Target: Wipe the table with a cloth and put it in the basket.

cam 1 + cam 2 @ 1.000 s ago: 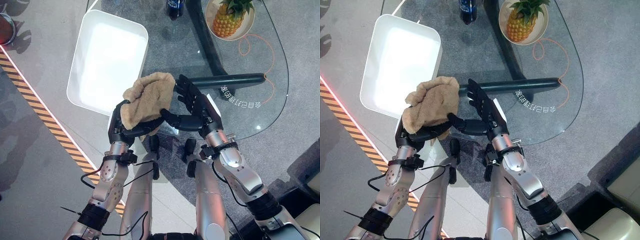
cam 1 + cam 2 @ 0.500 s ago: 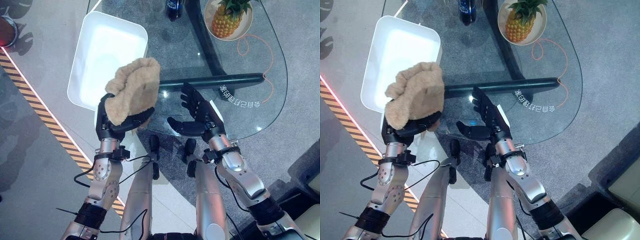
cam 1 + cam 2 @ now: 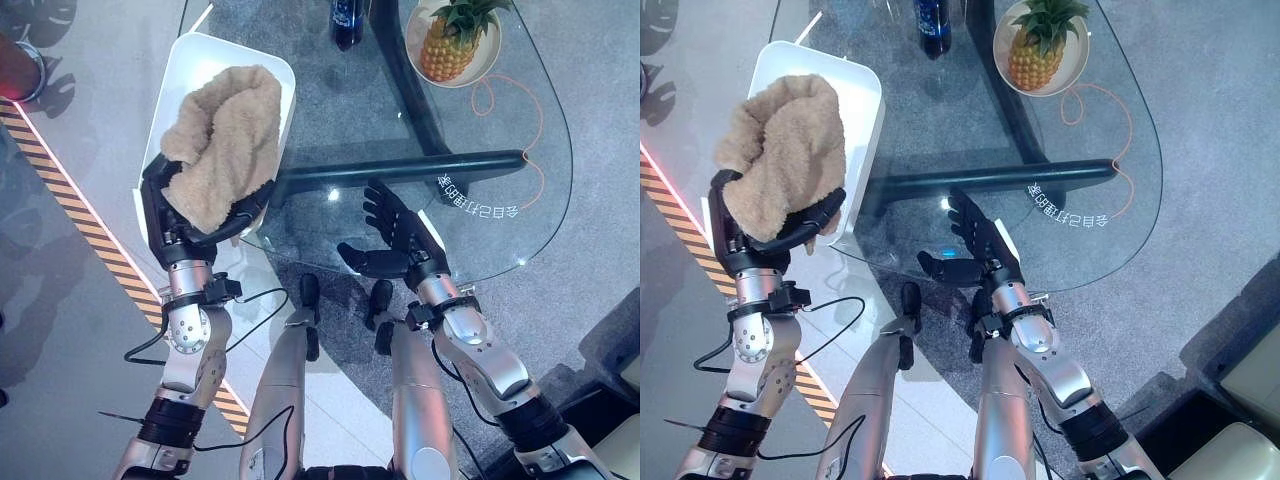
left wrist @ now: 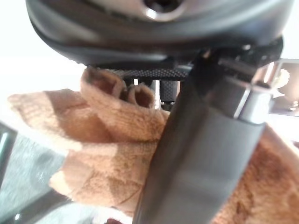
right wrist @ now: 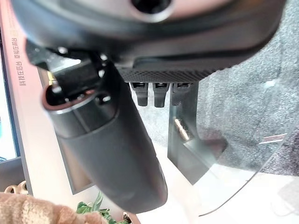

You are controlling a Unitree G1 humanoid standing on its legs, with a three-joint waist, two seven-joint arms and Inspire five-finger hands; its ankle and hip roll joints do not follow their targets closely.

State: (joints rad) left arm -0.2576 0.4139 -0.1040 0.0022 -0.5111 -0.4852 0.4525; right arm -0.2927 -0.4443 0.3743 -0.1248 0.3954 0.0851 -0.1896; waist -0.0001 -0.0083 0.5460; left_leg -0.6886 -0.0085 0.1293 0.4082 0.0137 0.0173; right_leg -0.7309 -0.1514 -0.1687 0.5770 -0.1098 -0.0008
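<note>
The left hand [image 3: 175,225] is raised with its fingers [image 3: 245,212] curled around a fluffy tan terry cloth [image 3: 222,140], which bunches up out of the palm and hangs above the near end of the white rectangular plastic basket [image 3: 190,55] standing on the left edge of the oval glass surface [image 3: 500,200]. Cloth is held clear of the basket; seen from the head it overlaps most of the basket's length. In the left wrist view the thumb [image 4: 201,154] crosses in front of the folds of cloth [image 4: 107,154], pressed against them. The right hand [image 3: 400,245] sits over the near edge of the glass surface, palm turned inward, fingers [image 3: 380,205] spread and relaxed, holding nothing; the right wrist view shows the thumb [image 5: 112,154] extended and the fingertips [image 5: 156,91] straight over the glass rim. At the far end of the surface: a whole pineapple [image 3: 448,40] lying in a shallow cream bowl [image 3: 490,55], and a dark bottle with a blue label [image 3: 347,18] near it. A black-and-orange hazard stripe [image 3: 85,225] runs across the floor on the left, passing by the basket.
</note>
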